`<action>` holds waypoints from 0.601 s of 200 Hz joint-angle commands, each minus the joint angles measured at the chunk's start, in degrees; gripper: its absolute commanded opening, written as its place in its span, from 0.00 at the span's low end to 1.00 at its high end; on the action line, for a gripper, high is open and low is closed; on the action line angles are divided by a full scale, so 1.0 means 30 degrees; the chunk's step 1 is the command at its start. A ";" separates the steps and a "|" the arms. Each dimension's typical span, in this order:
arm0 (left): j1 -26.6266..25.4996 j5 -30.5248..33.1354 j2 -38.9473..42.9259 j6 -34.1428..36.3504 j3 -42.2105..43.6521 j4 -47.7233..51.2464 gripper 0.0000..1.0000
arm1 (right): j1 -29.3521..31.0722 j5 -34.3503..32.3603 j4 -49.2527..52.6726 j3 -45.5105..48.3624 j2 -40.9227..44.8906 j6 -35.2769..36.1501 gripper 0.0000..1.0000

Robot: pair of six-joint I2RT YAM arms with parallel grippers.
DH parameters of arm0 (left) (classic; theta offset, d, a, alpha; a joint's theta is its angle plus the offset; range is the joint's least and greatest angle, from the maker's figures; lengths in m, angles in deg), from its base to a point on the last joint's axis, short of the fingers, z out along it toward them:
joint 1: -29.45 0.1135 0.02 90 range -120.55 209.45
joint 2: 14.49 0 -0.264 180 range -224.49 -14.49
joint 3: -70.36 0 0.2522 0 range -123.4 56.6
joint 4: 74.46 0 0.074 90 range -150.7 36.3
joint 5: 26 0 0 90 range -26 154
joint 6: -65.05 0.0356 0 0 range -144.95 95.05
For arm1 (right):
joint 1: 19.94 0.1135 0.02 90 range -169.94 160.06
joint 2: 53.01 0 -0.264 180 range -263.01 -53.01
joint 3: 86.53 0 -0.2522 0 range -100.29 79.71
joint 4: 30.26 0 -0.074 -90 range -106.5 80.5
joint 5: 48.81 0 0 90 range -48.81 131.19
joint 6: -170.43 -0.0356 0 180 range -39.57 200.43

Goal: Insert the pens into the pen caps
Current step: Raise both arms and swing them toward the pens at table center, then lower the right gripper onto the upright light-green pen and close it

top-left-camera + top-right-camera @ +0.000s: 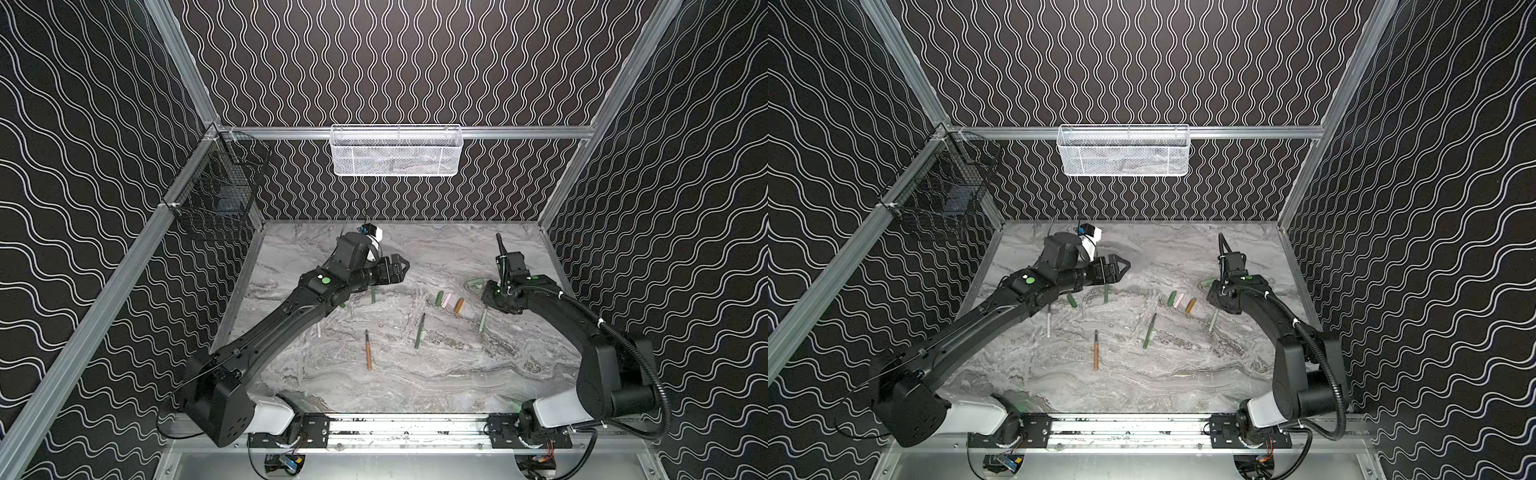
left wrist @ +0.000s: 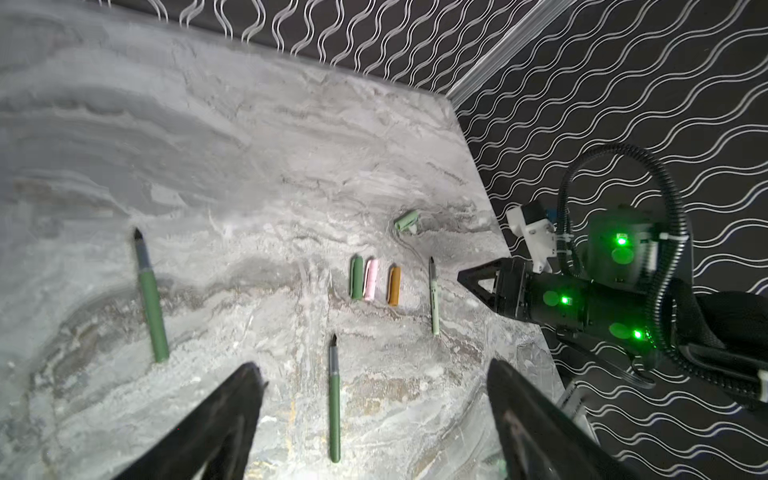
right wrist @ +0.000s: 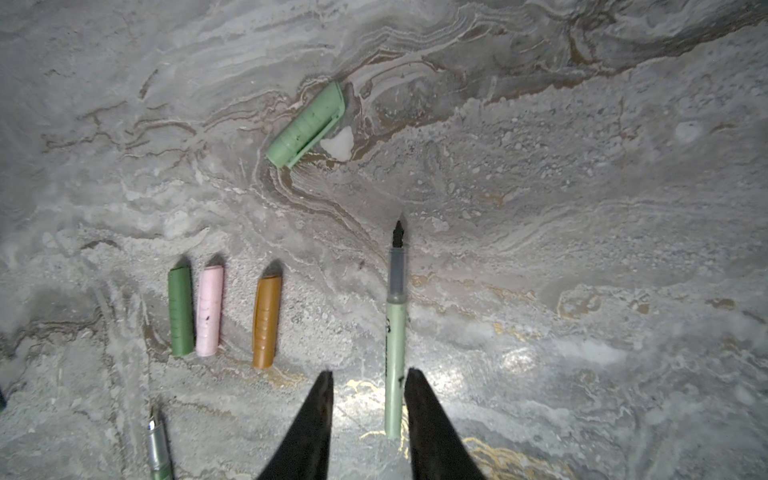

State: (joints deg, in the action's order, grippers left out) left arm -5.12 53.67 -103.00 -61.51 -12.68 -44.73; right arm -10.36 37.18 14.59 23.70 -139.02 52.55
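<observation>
Right wrist; right gripper [image 3: 369, 372] astride pen [image 3: 395, 332] (unclamped)

No text, brand, number or sign can be read. Dark printed marks are seen on the barrel of the pale green pen [image 3: 395, 332] in the right wrist view, but they are too blurred to be made out.

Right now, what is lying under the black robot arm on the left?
A short dark green plastic cap peeks out beneath it, beside a thin pinkish-white pen whose far end the arm covers. A dark green pen pokes out under the fingers, partly covered from above.
</observation>
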 commanded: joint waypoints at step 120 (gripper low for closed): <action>-0.0009 -0.3598 -0.1139 -0.1551 0.0222 -0.2780 0.83 | 0.0512 -0.0510 0.0878 -0.0253 -0.2508 0.0101 0.26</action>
State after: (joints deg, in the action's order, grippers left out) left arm -5.12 44.43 -105.84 -65.72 -11.41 -50.57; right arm -8.83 35.73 15.88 23.48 -145.34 52.70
